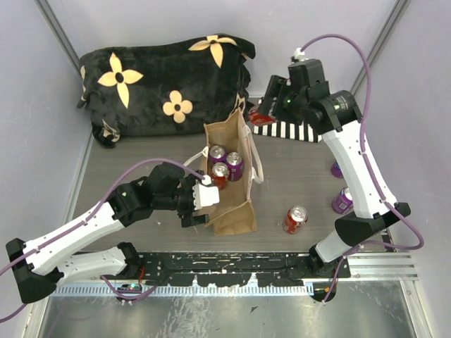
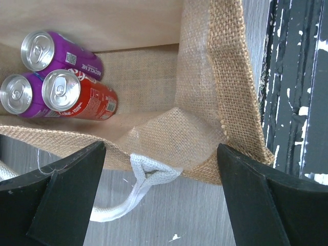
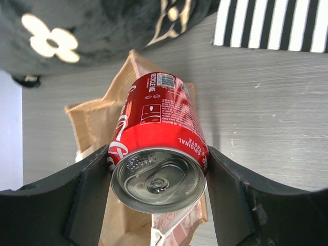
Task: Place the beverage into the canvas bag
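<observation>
**Red can clamped beyond bag's far end, not yet in bag**

A grey table (image 1: 296,176) is seen, w/ a black flowered blanket (image 1: 162,77) bunched along its far edge. The bag (image 1: 232,211) is stood upright mid-table, mouth open, just in front of the blanket. A striped cloth (image 1: 289,132) is laid at the bag's far right, under the R arm.

The L gripper (image 1: 201,204) is held at the bag's left wall, by the near corner, fingers spread wide. In its wrist view the rim corner & a handle root are framed btwn them; contact can't be told.

The R gripper (image 1: 271,105) is held up off the table by the bag's far-right corner, next to the blanket. It is pinched on the red can (image 3: 159,113), one finger on each side, lid toward the wrist cam.

Inside the bag, 3 cans (image 2: 84,97) are stood upright & touching: 2 purple, 1 red. A loose can (image 1: 296,218) is stood upright right of the bag, apart from it. A purple pair (image 1: 342,201) is stood farther right, partly hidden by the R arm.
</observation>
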You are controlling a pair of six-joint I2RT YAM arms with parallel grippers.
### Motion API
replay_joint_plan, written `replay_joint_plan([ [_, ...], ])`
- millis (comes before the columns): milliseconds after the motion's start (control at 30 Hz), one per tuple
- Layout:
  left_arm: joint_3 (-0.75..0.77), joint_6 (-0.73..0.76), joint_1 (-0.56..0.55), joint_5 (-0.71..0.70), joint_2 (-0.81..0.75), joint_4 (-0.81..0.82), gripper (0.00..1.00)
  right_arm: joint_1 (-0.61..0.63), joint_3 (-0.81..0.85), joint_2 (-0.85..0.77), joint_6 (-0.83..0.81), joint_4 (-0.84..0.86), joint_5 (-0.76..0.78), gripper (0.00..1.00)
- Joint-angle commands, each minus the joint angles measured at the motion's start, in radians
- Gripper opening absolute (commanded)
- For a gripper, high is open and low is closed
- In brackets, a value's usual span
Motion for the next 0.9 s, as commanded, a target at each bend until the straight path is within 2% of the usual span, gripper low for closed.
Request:
replay_joint_plan([
  [0, -0.042, 0.102, -0.029, -0.008, -0.008, 0.001, 0.98, 0.11, 0.052, -0.019, -0.012, 0.123, -0.024, 0.01],
  [167, -0.06, 0.142, -0.043, -0.026, -0.011, 0.014, 0.98, 0.215, 0.054, -0.005, -0.019, 0.142, 0.009, 0.01],
  [467, -0.048, 0.145, -0.056, -0.05, -0.004, 0.039, 0.98, 0.307, 0.025, 0.057, -0.023, 0.092, 0.034, 0.01],
  [667, -0.027, 0.147, -0.055, -0.076, -0.017, 0.031, 0.98, 0.32, -0.07, 0.061, -0.017, 0.08, 0.062, 0.01],
  [867, -0.039, 0.145, -0.054, -0.074, -0.031, 0.018, 0.98, 0.324, -0.08, 0.113, -0.009, -0.046, 0.094, 0.01],
])
